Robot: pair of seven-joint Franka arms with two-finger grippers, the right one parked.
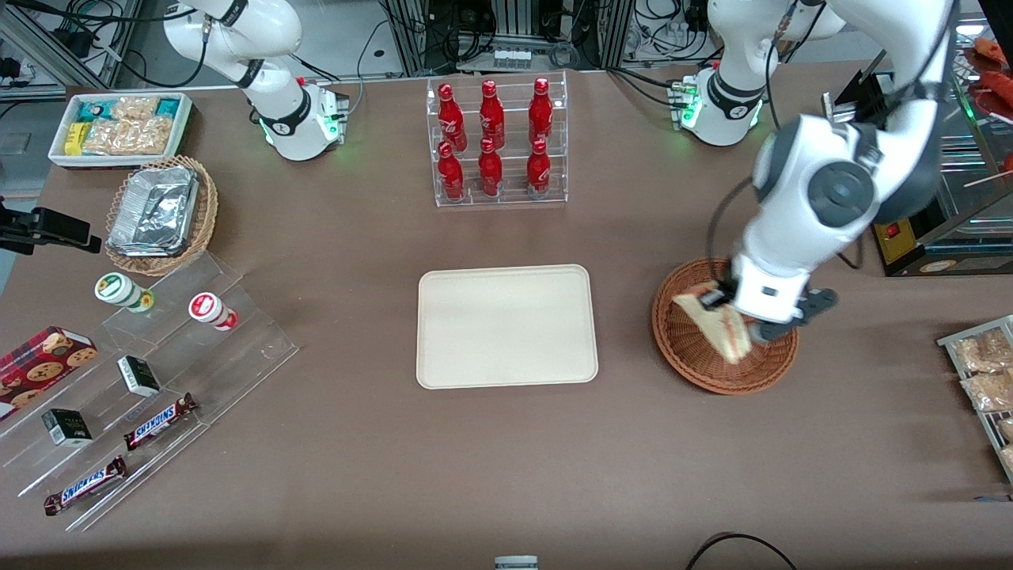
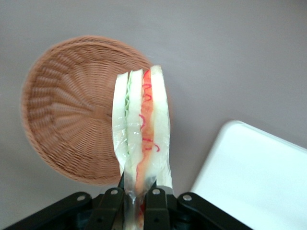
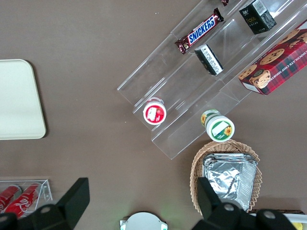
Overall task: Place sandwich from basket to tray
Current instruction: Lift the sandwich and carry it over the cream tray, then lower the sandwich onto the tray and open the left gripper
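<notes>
My left gripper [image 1: 744,326] hangs over the reddish-brown woven basket [image 1: 724,374] and is shut on the sandwich [image 1: 716,321], a pale wrapped wedge held clear above the basket's floor. In the left wrist view the fingers [image 2: 111,203] pinch the sandwich [image 2: 142,124] at its narrow end, with its green, orange and red filling facing the camera. Below it are the basket [image 2: 67,124], with nothing else in it, and a corner of the cream tray [image 2: 259,177]. The tray [image 1: 506,326] lies flat and bare beside the basket, toward the parked arm's end.
A clear rack of red bottles [image 1: 497,142] stands farther from the front camera than the tray. A stepped acrylic stand with snacks [image 1: 142,396], a tan basket of foil trays [image 1: 158,212] and a white snack bin [image 1: 119,127] sit toward the parked arm's end. A black-and-yellow machine [image 1: 934,237] stands near the basket.
</notes>
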